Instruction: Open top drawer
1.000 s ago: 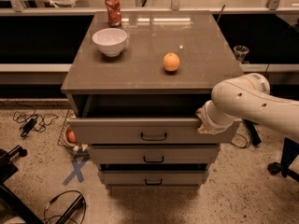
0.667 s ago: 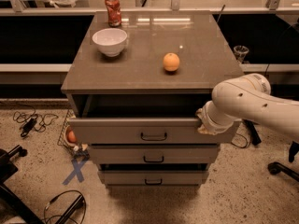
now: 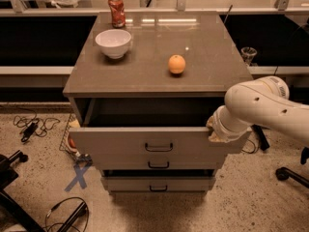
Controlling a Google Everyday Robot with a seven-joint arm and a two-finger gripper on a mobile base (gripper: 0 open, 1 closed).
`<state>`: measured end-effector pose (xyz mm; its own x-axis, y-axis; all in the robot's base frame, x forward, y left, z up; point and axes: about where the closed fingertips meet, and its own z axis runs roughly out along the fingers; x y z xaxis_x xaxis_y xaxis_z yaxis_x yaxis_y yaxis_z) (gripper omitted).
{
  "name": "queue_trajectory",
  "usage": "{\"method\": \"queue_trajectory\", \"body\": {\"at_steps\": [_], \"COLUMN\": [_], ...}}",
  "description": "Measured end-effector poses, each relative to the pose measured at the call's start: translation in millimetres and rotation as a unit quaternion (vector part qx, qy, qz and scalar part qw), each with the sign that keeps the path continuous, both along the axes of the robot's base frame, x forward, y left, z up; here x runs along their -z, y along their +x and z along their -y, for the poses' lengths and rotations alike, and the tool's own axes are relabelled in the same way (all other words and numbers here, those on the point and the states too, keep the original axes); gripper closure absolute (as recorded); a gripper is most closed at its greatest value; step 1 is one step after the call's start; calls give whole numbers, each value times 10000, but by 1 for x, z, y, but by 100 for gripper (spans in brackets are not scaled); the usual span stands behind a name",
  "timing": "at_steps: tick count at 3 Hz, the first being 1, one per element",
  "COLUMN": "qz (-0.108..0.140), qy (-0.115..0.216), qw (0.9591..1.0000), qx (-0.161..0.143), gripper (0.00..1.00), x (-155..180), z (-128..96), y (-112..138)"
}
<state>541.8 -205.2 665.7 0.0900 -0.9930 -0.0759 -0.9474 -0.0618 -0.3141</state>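
The top drawer (image 3: 120,141) of the grey-taupe cabinet stands pulled partly out, its dark inside showing under the cabinet top. Its small dark bar handle (image 3: 159,147) sits at the centre of the front. The two shorter drawers below are the middle (image 3: 159,165) one, closed, and the bottom (image 3: 158,184) one, slightly open. My gripper (image 3: 215,130) is at the right end of the top drawer's front, at its upper edge, at the end of the white arm (image 3: 260,106) that comes in from the right.
On the cabinet top stand a white bowl (image 3: 114,43), a red can (image 3: 116,11) and an orange (image 3: 176,64). Cables (image 3: 34,125) and a blue tape X (image 3: 78,176) lie on the floor at left. A chair base (image 3: 289,173) is at right.
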Motion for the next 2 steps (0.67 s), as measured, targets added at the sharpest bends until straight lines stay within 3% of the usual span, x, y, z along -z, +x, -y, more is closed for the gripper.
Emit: {"method": "queue_trajectory", "body": {"at_steps": [2], "qz": [-53], "qy": [26], "qw": [10000], "qx": [-51], "gripper": [100], "x": [-1], "z": [-2], "y": [-1]}}
